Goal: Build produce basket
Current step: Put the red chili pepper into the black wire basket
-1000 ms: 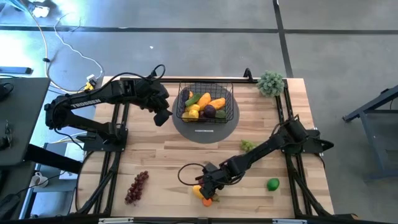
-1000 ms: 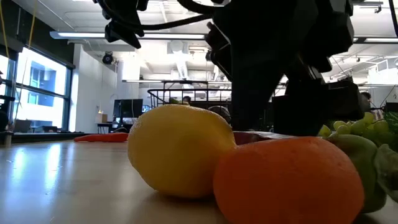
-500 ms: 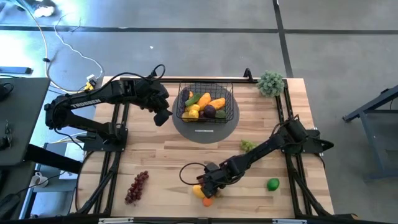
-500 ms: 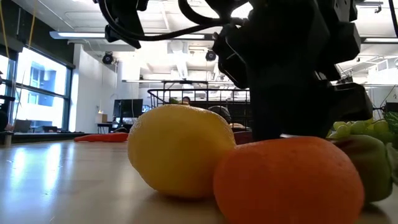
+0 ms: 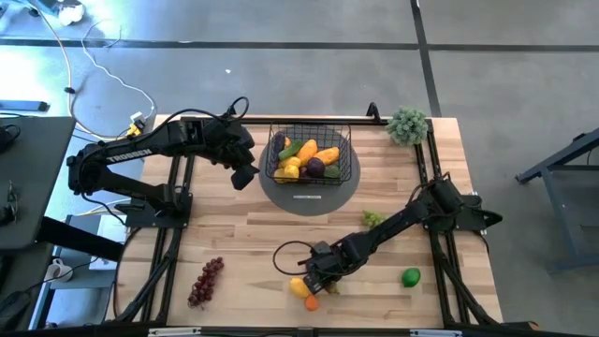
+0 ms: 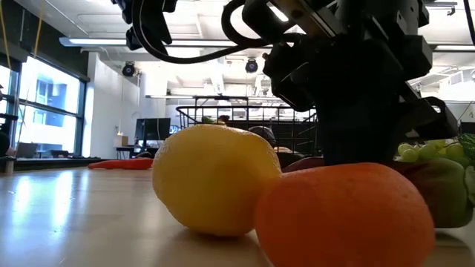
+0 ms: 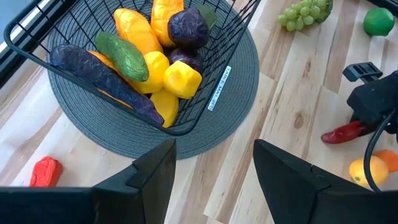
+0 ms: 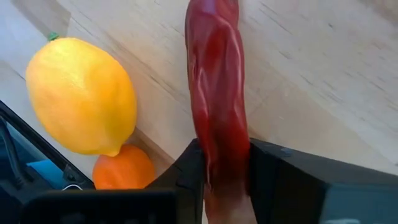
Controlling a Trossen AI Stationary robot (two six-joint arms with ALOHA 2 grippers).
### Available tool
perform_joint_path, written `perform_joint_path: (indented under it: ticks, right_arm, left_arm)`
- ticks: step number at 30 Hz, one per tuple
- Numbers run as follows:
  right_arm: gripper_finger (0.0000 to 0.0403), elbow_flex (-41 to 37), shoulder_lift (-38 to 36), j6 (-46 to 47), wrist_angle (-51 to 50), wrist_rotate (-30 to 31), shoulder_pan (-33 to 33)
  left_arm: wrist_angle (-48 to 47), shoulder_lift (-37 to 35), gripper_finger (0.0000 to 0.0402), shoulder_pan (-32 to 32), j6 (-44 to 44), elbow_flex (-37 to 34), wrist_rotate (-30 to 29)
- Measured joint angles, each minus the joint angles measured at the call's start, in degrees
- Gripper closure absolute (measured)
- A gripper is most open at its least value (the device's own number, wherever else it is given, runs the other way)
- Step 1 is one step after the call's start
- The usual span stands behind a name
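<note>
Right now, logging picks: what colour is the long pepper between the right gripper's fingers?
Glossy red chili pepper, clearest in the right wrist view.

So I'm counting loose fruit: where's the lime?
In the high view, the lime lies near the table's front right corner, right of the right gripper.

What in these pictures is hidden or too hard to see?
- Basket bottom layer: top fruit covers it, high and left wrist views.
- Red chili in right gripper: low view, gripper and orange block it.
- Grapes: low view, partly blocked by the fruit in front.
</note>
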Motion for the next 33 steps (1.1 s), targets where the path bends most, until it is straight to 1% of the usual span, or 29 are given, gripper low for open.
perform_joint_path:
  ticks: [5,9,14,20,33]
  right_arm:
    - [0.0346,-0.1,-1.0,0.0,-0.1,0.5,-0.9]
    - [0.0346,-0.1,-3.7,-0.2,-0.2,3.5,-2.1]
    - [0.0347,-0.1,-7.0,-2.9,-0.4,6.2,-4.7]
    - [0.0348,-0.1,-10.8,-9.6,-0.5,7.9,-9.1]
    - [0.0347,-0.1,-18.3,-30.7,0.6,8.3,-21.4]
  left_arm:
    - [0.0,0.0,0.0200,0.0,0.0,0.0,-0.6]
    - [0.0,-0.2,0.0200,0.0,0.5,0.0,-2.8]
    - [0.0,-0.7,0.0200,0.3,1.6,0.0,-5.5]
    - [0.0,-0.7,0.0200,2.2,1.6,0.0,-6.4]
    - [0.0,-0.7,0.0200,8.1,1.5,0.0,-6.4]
